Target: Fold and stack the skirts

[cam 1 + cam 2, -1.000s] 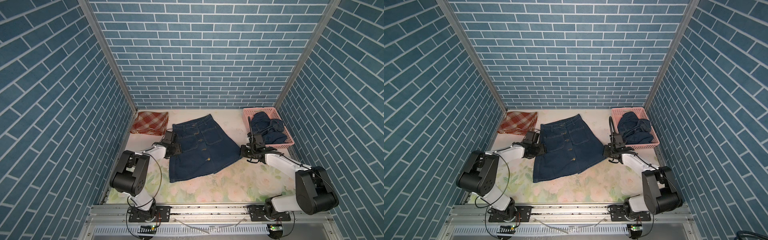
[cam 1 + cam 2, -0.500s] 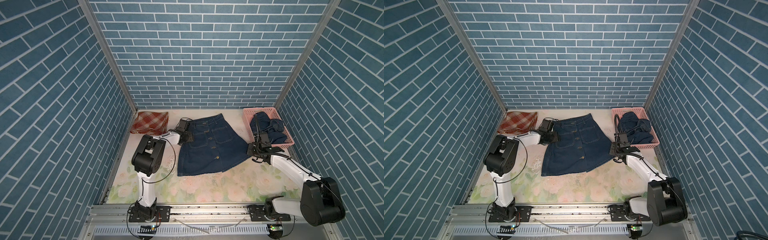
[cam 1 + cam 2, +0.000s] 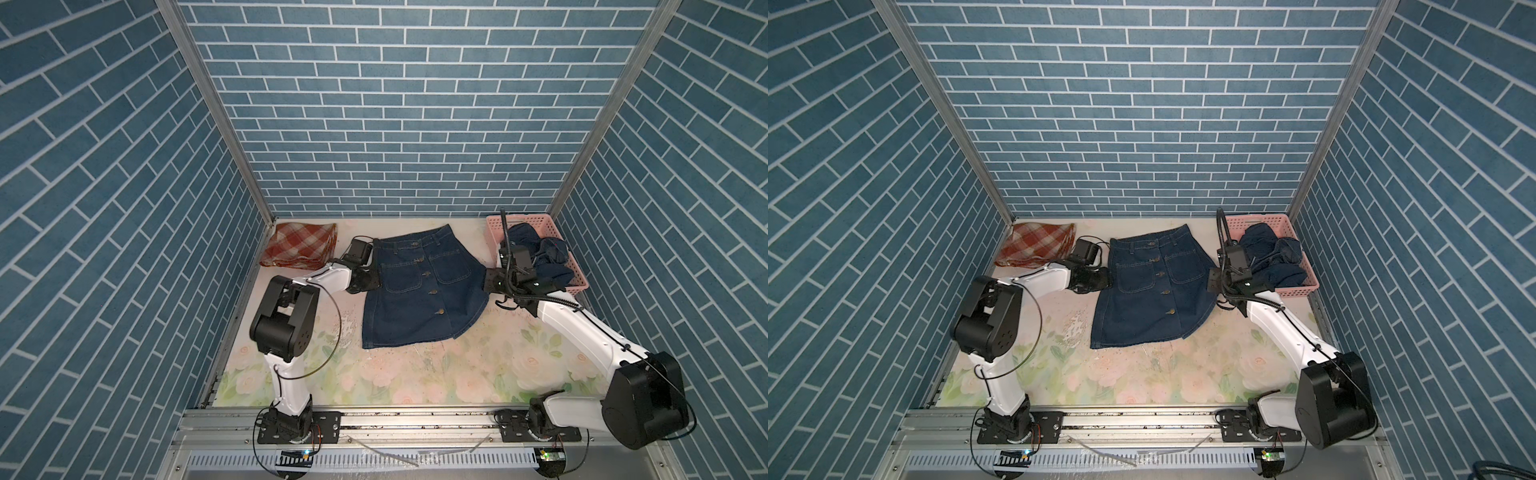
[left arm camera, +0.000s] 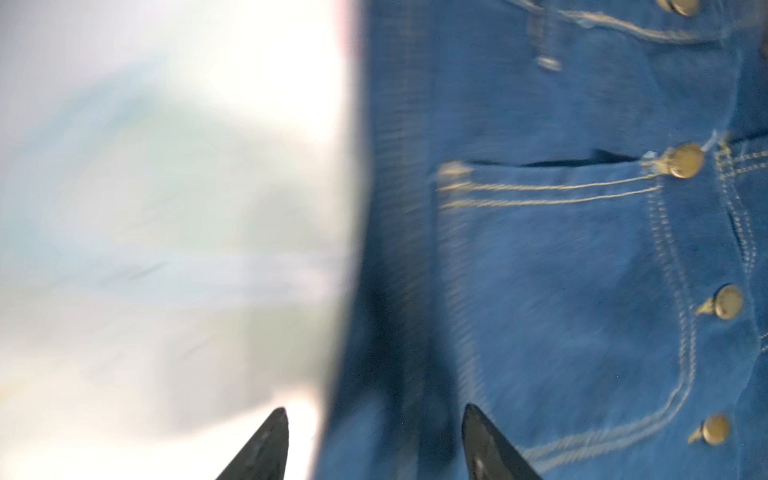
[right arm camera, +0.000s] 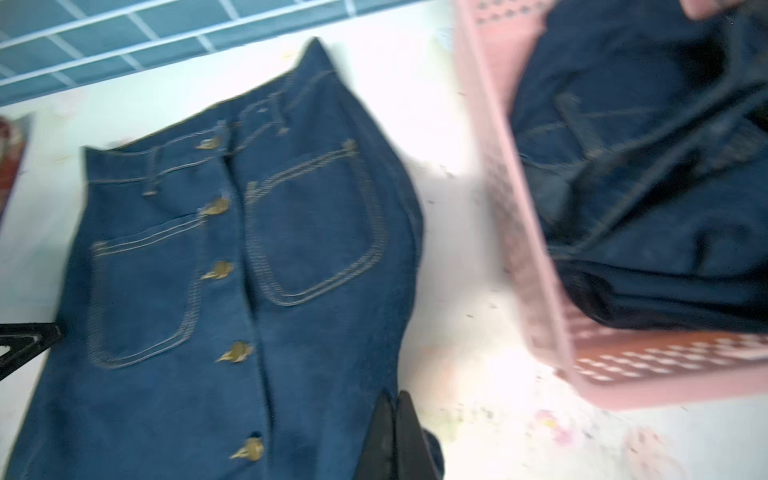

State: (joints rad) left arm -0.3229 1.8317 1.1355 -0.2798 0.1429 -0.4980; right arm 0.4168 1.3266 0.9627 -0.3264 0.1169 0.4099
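at opposite edges of the denim skirt point(image 3: 419, 299), left gripper point(image 4: 374, 432) gapes astride one, right gripper point(image 5: 392, 415) pinches the other.

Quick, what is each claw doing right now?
Left gripper: open, straddling the denim skirt edge, gripping nothing.
Right gripper: shut on the denim skirt's side edge.

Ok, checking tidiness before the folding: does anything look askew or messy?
Yes. The dark blue button-front denim skirt lies slanted, its right edge rumpled; a second dark blue denim skirt sits crumpled in the pink perforated plastic basket.
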